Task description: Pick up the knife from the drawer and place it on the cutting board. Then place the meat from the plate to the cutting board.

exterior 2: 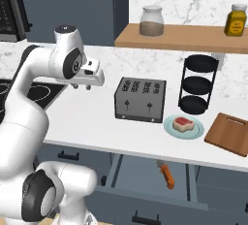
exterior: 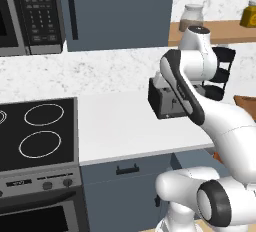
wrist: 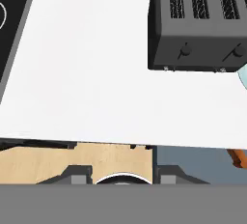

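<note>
Nearest the base, the drawer (exterior 2: 145,180) stands pulled out under the counter edge, and the knife (exterior 2: 166,174) lies inside it toward the right, orange handle toward the front, with nothing touching it. In the hand view a bit of that orange handle (wrist: 238,156) shows at the right edge, below the counter's edge. Above the drawer runs the white counter (exterior 2: 92,122). The gripper (exterior 2: 82,87) hangs above the counter's left part, well left of the toaster and apart from every object, holding nothing; its fingers point down, and whether they stand apart or together cannot be told. To the left of the counter lies the black stovetop (exterior: 35,131). Further back, the dark toaster (exterior 2: 140,100) sits mid-counter. Just right of it is the plate (exterior 2: 183,127) with the meat (exterior 2: 183,122) resting on its middle. Right of the plate, close beside it, the cutting board (exterior 2: 227,134) lies flat with its slot handle at the far end and nothing on it. Behind the plate stands a black tiered rack (exterior 2: 197,84). Farthest, a wooden shelf (exterior 2: 184,37) on the wall carries a glass jar (exterior 2: 151,21) and a yellow jar (exterior 2: 236,19).
</note>
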### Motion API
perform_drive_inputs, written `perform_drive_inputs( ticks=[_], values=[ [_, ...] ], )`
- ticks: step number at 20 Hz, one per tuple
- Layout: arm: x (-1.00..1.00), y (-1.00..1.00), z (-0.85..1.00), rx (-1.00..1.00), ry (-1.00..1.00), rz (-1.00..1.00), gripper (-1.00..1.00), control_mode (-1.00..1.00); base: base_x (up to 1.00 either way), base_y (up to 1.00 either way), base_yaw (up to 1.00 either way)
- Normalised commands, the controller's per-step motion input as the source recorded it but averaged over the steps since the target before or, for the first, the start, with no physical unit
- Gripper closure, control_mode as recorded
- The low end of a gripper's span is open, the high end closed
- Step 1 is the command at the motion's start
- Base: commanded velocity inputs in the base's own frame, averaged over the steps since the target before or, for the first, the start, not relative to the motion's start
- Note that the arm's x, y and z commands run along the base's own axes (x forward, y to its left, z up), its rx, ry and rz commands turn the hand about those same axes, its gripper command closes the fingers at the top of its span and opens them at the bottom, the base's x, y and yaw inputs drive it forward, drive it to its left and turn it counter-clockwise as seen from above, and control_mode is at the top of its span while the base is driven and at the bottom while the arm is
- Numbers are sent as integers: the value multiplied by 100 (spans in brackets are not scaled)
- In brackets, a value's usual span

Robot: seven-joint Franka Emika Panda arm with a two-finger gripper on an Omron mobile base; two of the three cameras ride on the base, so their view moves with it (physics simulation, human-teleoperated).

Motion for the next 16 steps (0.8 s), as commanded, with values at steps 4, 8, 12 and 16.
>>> perform_drive_inputs(
  ticks=[4, 8, 12, 16],
  values=[
    [-33, -2, 0, 0, 0, 0, -100, -100, 0, 0, 0],
    [-63, -7, -7, 0, 0, 0, -100, -100, 0, 0, 0],
    [-69, 0, -11, 0, 0, 0, -100, -100, 0, 0, 0],
    [-70, -5, -18, 0, 0, 0, -100, -100, 0, 0, 0]
  ],
)
